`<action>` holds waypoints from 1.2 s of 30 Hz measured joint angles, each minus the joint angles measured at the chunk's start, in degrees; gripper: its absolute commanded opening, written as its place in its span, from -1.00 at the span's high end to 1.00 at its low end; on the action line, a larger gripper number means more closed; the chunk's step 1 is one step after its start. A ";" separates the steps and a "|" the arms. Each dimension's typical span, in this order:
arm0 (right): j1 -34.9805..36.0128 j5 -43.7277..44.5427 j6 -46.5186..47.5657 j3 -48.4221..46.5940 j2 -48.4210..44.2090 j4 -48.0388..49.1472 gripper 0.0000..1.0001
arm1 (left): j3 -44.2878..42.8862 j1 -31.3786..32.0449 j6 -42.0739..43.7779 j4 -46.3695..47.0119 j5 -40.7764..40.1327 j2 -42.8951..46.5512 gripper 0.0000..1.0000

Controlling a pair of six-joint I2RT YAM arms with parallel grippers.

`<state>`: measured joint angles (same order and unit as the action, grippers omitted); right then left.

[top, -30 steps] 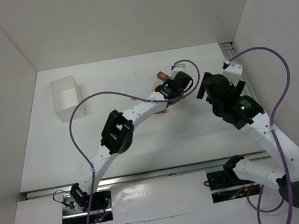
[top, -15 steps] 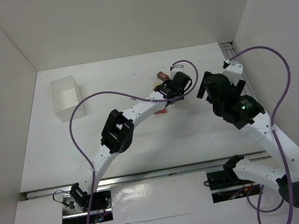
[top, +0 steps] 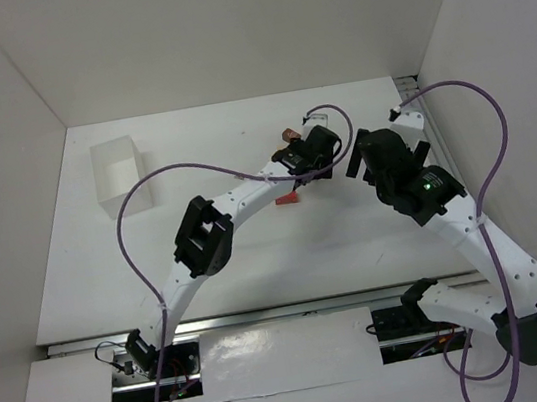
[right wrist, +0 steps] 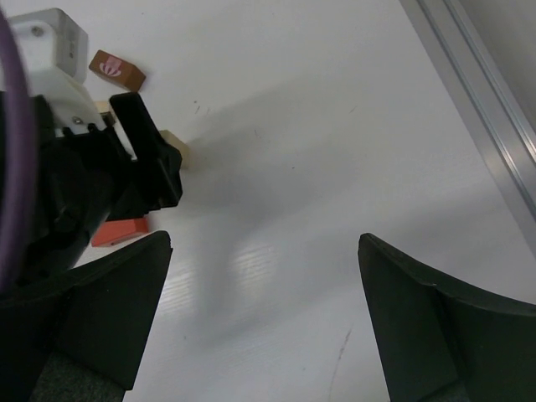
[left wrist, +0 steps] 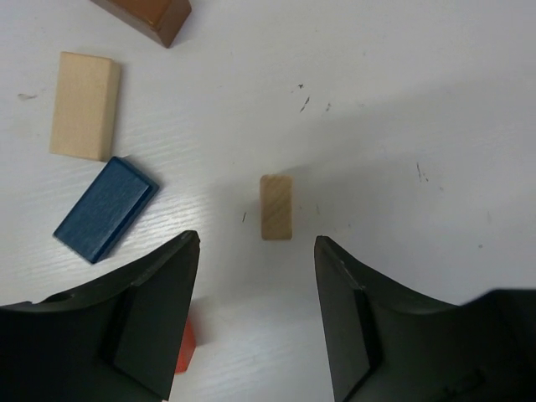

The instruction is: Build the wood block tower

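Observation:
In the left wrist view my left gripper [left wrist: 255, 243] is open, and a small pale wood block [left wrist: 276, 207] rests on the table just beyond its fingertips, touching neither. To the left lie a larger pale block [left wrist: 84, 105], a blue block [left wrist: 106, 208] and a brown block [left wrist: 146, 10]. An orange-red block [left wrist: 186, 345] peeks from behind the left finger. From above, the left gripper [top: 325, 155] hovers beside the brown block [top: 289, 137] and the orange-red block [top: 286, 197]. My right gripper [right wrist: 264, 247] is wide open over bare table, just right of the left one.
A translucent white tub [top: 121, 174] stands at the back left. A metal rail [right wrist: 477, 92] runs along the right table edge. White walls enclose the table. The two wrists sit close together near the table's middle back.
The left gripper has opened, leaving the small pale block on the table. The right arm has shifted slightly to the left.

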<state>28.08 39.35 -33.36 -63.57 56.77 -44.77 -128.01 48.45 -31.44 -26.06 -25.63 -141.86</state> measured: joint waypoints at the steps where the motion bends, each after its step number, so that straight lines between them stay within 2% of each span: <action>1: 0.00 -0.26 0.13 -0.15 0.57 0.20 -1.00 | 0.74 -0.04 0.02 -0.52 0.00 1.20 -0.41; 5: -0.11 -2.25 0.76 -0.31 2.32 1.57 -1.00 | 6.73 -1.14 0.17 -1.53 0.52 9.84 -0.41; 10: -0.48 -5.05 1.16 -0.74 3.98 4.15 -1.00 | 13.46 -5.99 0.37 -1.70 3.08 21.42 -0.41; 16: -0.50 -9.73 1.97 -2.14 7.48 7.98 -0.94 | 15.26 -13.11 1.29 -3.30 6.21 24.33 -0.43; 21: -0.61 -15.28 4.31 -9.62 19.63 10.73 -0.86 | 15.89 -18.47 1.05 -7.93 9.53 23.21 -0.45; 24: -0.55 -17.90 5.84 -15.32 28.83 12.39 -0.83 | 20.39 -21.97 0.11 -8.83 9.70 24.87 -0.45; 30: 0.24 -18.78 6.97 -30.40 49.90 13.38 -0.76 | 35.67 -28.89 -1.57 -11.45 9.84 36.00 -0.45; 36: 0.44 -18.71 7.34 -40.39 64.87 12.81 -0.70 | 42.58 -29.18 -2.03 -11.61 9.70 48.63 -0.48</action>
<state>28.51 20.64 -26.02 -103.96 121.64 -31.97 -85.43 19.27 -33.47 -37.67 -15.92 -93.23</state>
